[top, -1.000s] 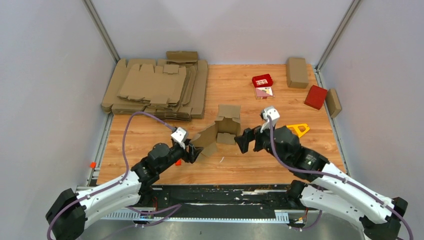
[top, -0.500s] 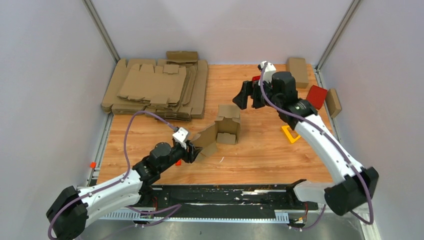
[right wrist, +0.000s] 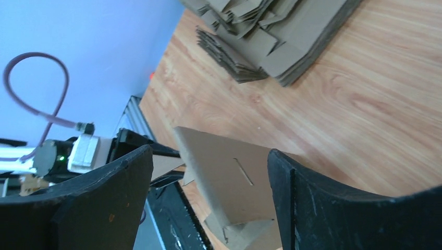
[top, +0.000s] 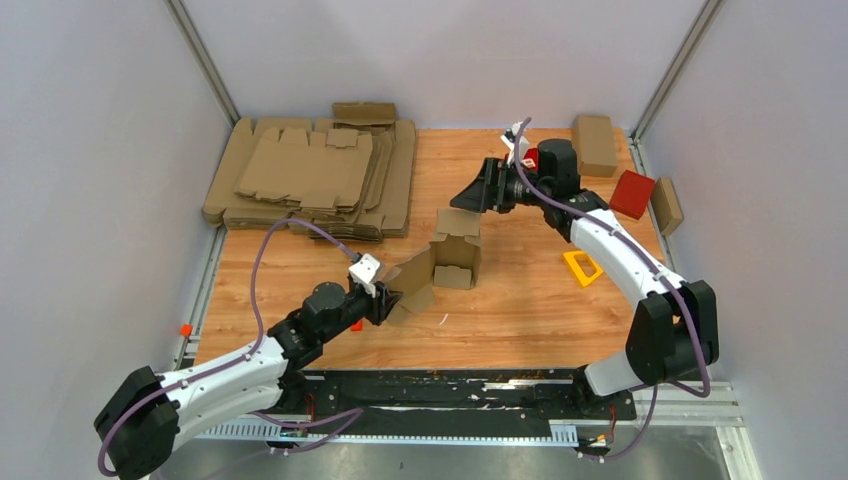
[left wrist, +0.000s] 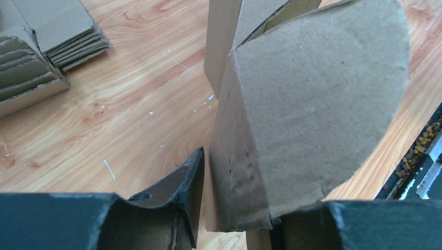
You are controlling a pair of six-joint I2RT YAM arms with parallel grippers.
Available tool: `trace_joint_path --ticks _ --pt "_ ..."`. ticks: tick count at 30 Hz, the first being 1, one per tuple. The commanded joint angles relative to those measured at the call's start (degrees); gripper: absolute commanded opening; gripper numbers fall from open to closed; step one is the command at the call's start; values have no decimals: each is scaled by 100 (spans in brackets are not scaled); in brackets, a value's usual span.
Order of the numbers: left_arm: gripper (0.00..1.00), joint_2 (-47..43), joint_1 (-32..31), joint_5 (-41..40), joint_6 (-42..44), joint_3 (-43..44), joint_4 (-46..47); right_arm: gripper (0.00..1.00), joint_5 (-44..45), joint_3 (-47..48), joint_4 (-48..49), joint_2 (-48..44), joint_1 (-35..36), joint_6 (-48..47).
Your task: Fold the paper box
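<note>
- The table (top: pixel 520 300) fills the middle of the top view; a stack of flat cardboard sheets (top: pixel 315 175) lies at its upper left.
- The paper box (top: pixel 445 260) stands half-formed at the centre, its top flap up and a side flap reaching toward lower left.
- The left gripper (top: pixel 385 303) — jaws about half open — reaches around that rounded side flap (left wrist: pixel 312 114).
- The right gripper (top: pixel 478 190) hangs above the box, upper centre — fingers (right wrist: pixel 323 208) spread wide, holding nothing.
</note>
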Motion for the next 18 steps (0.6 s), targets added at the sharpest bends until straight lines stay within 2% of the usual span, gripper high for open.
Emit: trace_joint_path --ticks 1,18 --pt "37 -26 -22 50 121 197 259 79 -757 -253 670 -154 20 432" --pt "21 211 -24 90 191 321 172 78 -1073 -1042 946 -839 20 698"
